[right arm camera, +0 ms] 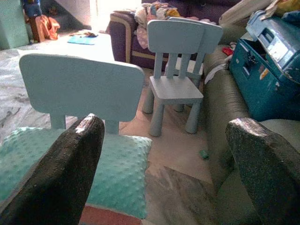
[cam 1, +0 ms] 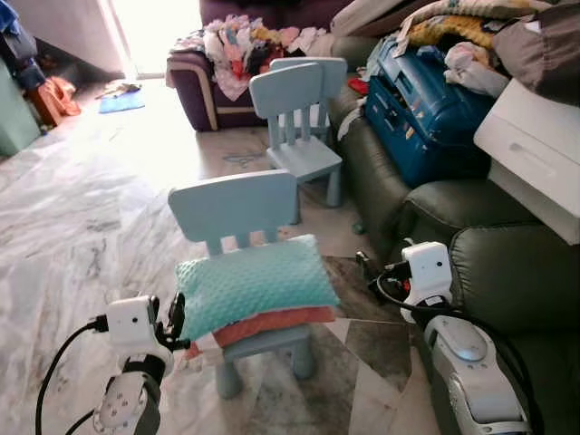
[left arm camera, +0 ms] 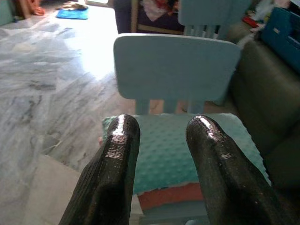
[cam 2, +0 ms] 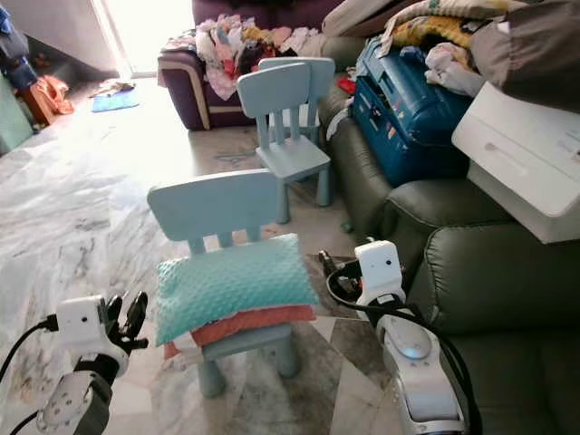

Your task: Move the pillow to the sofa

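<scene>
Both grippers, left gripper (cam 1: 174, 319) at seven o'clock and right gripper (right arm camera: 164, 168) at four, spread empty, flanking the teal pillow (cam 1: 254, 281) on the small chair (cam 1: 237, 210), seemingly bracketing it for lifting.

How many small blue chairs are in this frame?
3. The nearest chair stands before the robot, holding the teal pillow. A second chair stands farther back beside the green sofa. A third chair is partly hidden behind it.

Sunlit marble floor (cam 1: 82, 208), blue chairs (cam 1: 304, 118)
</scene>
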You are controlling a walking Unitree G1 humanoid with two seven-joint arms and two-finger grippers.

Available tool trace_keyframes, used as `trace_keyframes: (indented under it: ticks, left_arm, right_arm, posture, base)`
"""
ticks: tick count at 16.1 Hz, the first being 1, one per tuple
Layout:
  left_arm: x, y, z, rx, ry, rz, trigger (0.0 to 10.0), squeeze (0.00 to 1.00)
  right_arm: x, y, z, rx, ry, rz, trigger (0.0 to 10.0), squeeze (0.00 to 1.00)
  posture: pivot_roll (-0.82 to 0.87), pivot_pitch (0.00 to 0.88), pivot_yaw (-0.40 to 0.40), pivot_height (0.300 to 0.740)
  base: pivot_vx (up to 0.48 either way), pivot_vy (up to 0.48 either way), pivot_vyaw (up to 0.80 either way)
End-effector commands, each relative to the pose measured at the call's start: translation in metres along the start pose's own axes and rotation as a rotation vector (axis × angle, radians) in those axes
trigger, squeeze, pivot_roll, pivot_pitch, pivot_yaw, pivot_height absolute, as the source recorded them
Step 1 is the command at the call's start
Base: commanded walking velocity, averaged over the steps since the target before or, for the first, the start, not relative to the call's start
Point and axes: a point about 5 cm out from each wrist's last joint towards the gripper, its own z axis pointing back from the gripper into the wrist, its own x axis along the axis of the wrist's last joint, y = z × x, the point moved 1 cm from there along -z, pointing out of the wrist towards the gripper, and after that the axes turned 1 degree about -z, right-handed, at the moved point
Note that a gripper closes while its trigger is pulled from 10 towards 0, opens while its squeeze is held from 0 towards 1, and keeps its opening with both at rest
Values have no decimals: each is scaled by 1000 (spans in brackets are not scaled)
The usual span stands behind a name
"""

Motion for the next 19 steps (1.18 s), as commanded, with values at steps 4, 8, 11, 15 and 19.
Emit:
trace_keyframes:
  ticks: [4,8,11,15,19]
  left_arm:
    - [-1,8,2,20,0,17,10000,0]
    - [-3,7,4,16,8,25,10000,0]
    - [-4,7,4,12,11,30,10000,0]
    - [-5,7,5,12,15,29,10000,0]
    - [-6,9,4,47,14,14,10000,0]
  right_arm:
    - [6,2,-5,20,-30,14,10000,0]
    - [7,4,-5,27,-37,18,10000,0]
    - [6,6,-5,30,-39,19,10000,0]
    - [7,6,-5,33,-42,20,10000,0]
    - [7,8,-5,37,-45,21,10000,0]
  posture:
    - [-186,25,63,740]
    - [-186,26,64,740]
    - [-185,28,64,740]
    - [-185,30,64,740]
    - [-184,33,64,740]
  base:
    - [279,0,0]
    - [413,0,0]
    - [442,0,0]
    - [445,0,0]
    - [110,0,0]
